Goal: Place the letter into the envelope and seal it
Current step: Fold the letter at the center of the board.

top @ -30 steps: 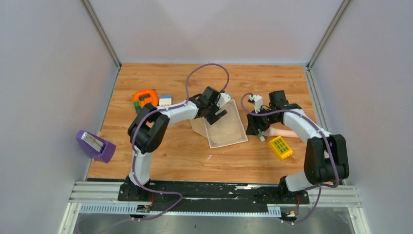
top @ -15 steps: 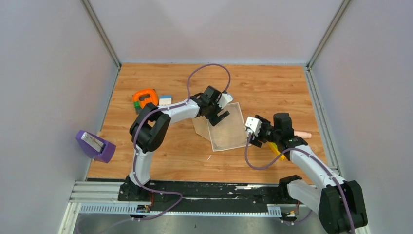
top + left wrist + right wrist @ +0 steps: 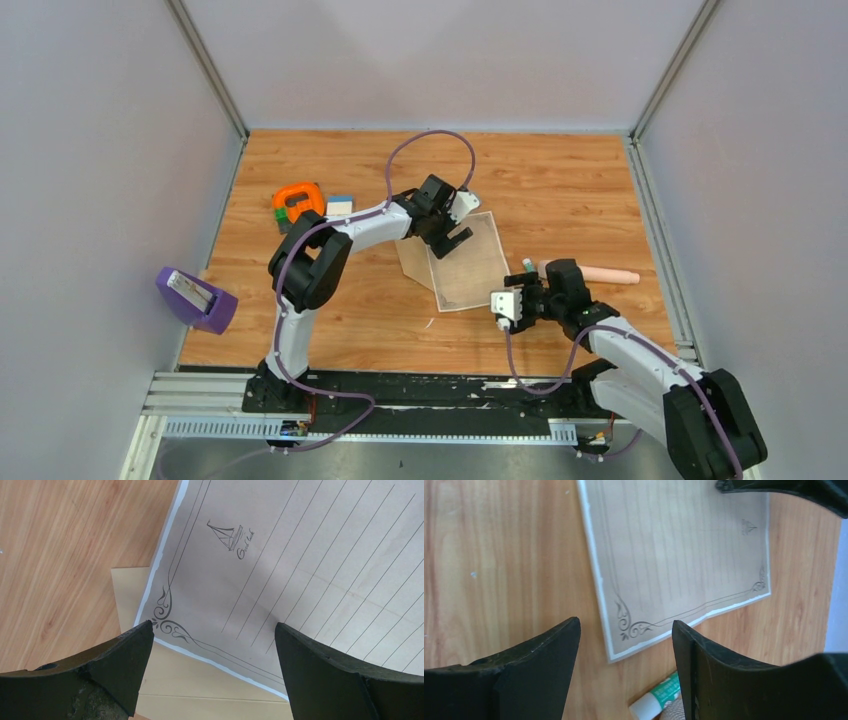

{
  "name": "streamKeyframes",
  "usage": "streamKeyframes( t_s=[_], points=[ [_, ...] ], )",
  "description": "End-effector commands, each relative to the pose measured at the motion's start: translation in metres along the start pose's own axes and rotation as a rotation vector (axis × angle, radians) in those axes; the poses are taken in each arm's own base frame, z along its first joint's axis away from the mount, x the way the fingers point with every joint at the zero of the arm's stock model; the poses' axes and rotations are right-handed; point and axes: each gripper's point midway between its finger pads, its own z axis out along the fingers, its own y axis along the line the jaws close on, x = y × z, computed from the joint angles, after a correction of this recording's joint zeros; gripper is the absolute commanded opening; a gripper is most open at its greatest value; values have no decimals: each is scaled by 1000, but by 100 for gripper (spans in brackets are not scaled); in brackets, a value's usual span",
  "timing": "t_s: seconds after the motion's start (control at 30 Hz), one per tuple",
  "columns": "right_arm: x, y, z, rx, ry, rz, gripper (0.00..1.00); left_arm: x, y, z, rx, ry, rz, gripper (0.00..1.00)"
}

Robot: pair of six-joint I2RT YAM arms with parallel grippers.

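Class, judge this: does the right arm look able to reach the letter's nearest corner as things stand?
Probably yes: the right gripper is open and aimed at the letter, whose near corner lies uncovered on the table.

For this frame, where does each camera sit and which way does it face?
Top external: above and behind the arms, looking down on the table; both arms show whole, bases at the bottom.
Left wrist: on the left arm, looking down at the letter lying over the envelope; the open left gripper frames it.
Right wrist: on the right arm, looking low across the table at a letter corner; the open right gripper shows, with a glue stick below.
Shared: all three see the letter.
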Motion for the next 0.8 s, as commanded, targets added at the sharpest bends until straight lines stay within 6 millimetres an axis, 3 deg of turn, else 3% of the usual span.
streamKeyframes(
  t_s=[0.0,0.27,0.57,0.77],
  points=[
    [7,7,4,15,16,-131,68,6,-7,2,43,31,13,100],
    [18,2,7,106,51,-226,54,7,-10,2,60,33,18,100],
    [1,-7,9,100,24,-220,24,8,-10,2,61,38,24,100],
    [-13,-25,9,121,25,-214,11,9,-10,2,62,41,26,100]
  ],
)
